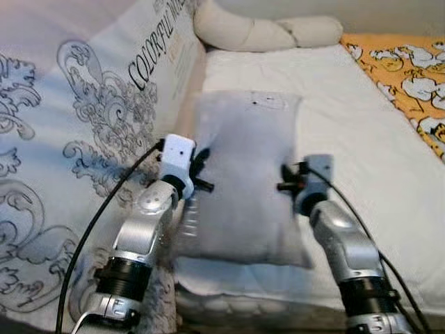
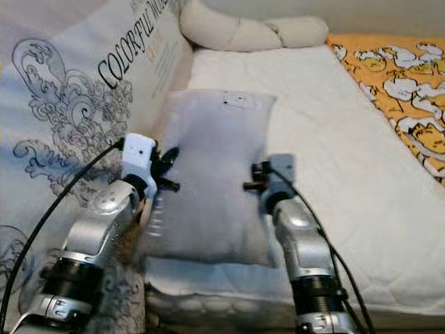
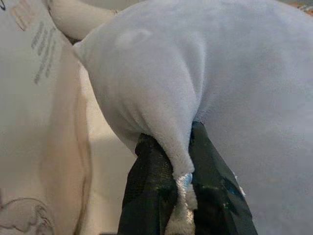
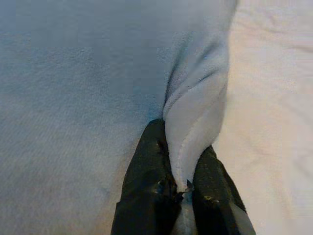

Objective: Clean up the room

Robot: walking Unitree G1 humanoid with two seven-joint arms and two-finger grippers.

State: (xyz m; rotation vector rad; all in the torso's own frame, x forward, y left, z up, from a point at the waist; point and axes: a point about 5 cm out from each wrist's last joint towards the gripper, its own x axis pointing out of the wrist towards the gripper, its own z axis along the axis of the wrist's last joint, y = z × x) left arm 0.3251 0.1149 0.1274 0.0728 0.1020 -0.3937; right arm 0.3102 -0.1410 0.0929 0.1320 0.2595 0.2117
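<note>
Both silver arms reach forward and up from the bottom of the head views, elbows bent, wrists level with the middle of the pillow (image 1: 243,174).

Left gripper (image 1: 199,169) at the pillow's left edge, beside the printed cover (image 1: 76,125) that rises along the bed's left side. Fingers (image 3: 151,196) clenched on a pinched fold of the pillow's fabric; the wrist view shows the fold squeezed between the two black fingers, its seam poking out below them.

Right gripper (image 1: 286,178) at the pillow's right edge, roughly opposite the left one. Fingers (image 4: 151,176) clenched on a twisted ridge of the fabric, with the white mattress (image 1: 361,139) just beside it.

Pillow: pale grey, soft plush surface, rectangular, long axis running away from the robot. It sits over the mattress near the bed's left edge and front edge, held at both sides. Faint small marks near its far end. Lower corners sag a little.

Far end of the bed: a long cream bolster (image 1: 264,31) lies across. An orange sheet with white cartoon figures (image 1: 410,76) covers the right side.
</note>
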